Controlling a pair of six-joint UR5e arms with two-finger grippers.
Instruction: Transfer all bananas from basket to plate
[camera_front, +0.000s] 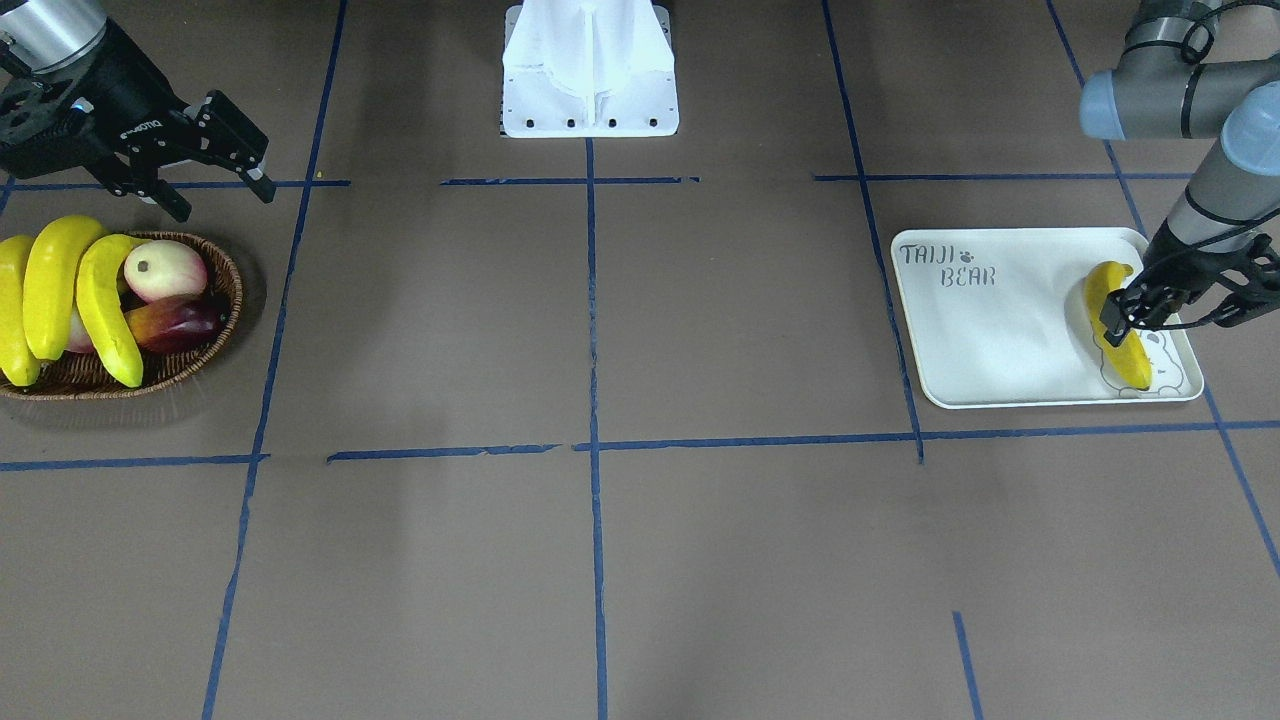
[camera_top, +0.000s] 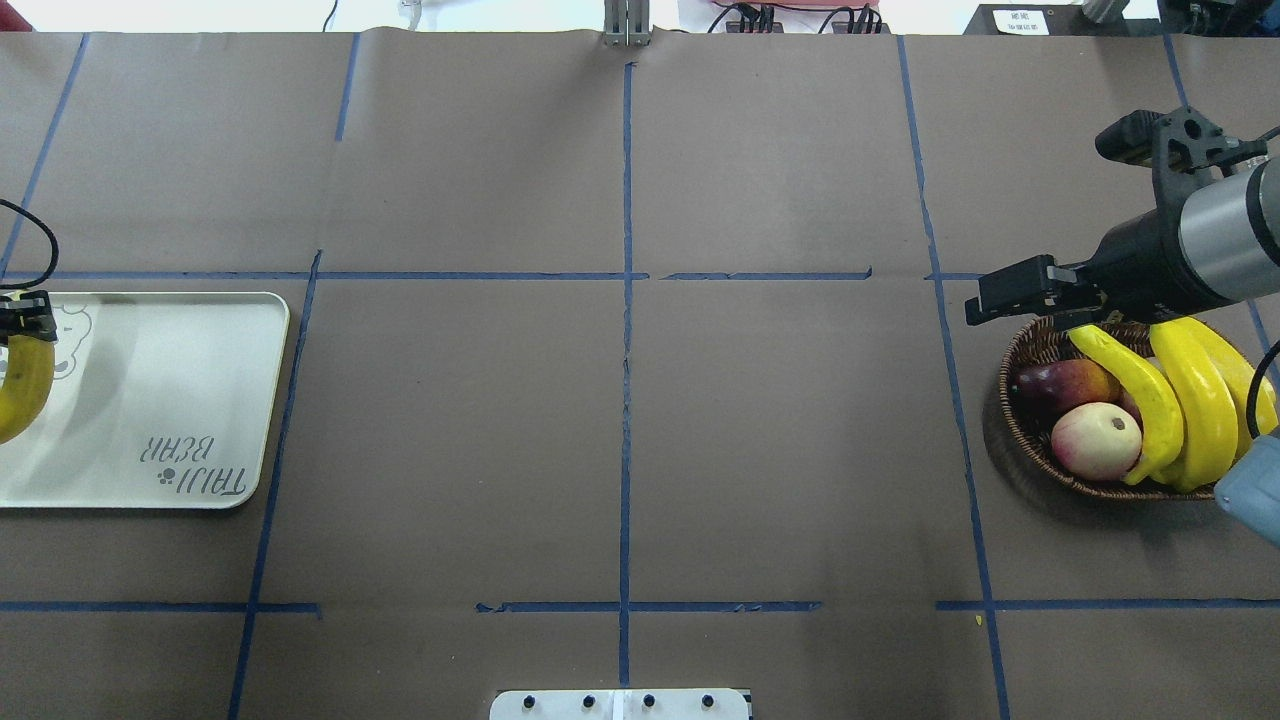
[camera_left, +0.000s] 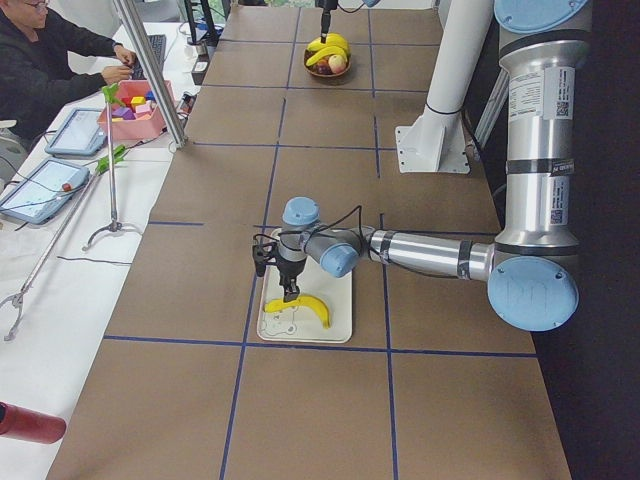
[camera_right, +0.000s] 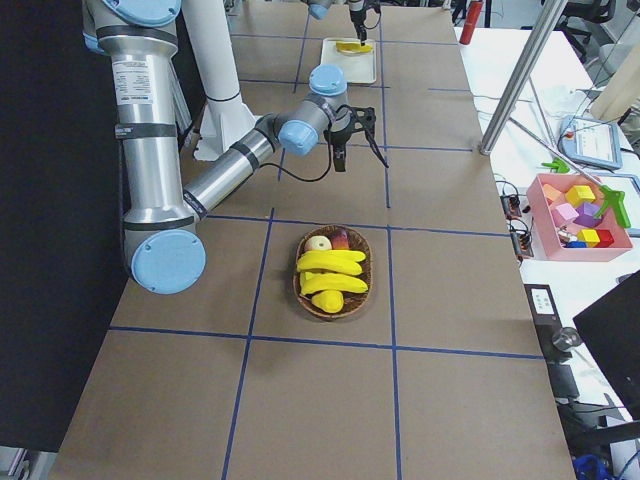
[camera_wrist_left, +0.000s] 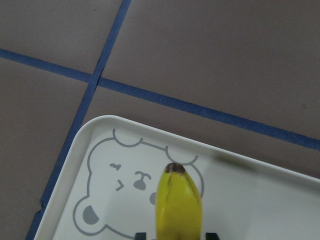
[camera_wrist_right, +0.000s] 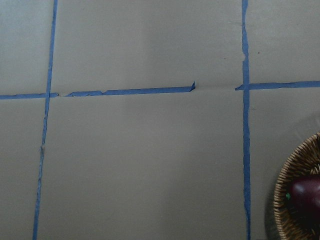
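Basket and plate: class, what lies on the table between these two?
Nothing but bare brown table crossed by blue tape lines lies between the basket and the plate; the overhead view shows this best.

One banana (camera_left: 310, 309) on plate (camera_left: 340, 285), basket (camera_left: 327, 73) well apart

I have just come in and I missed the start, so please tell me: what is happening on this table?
A robot with two arms is moving fruit. The left tool straddles one banana lying on the plate, over the bear drawing. Whether it grips the banana, I cannot tell. The right tool hangs open and empty by the rim of the basket, which holds three more bananas and at least three reddish fruits. So one banana is across and three are left.
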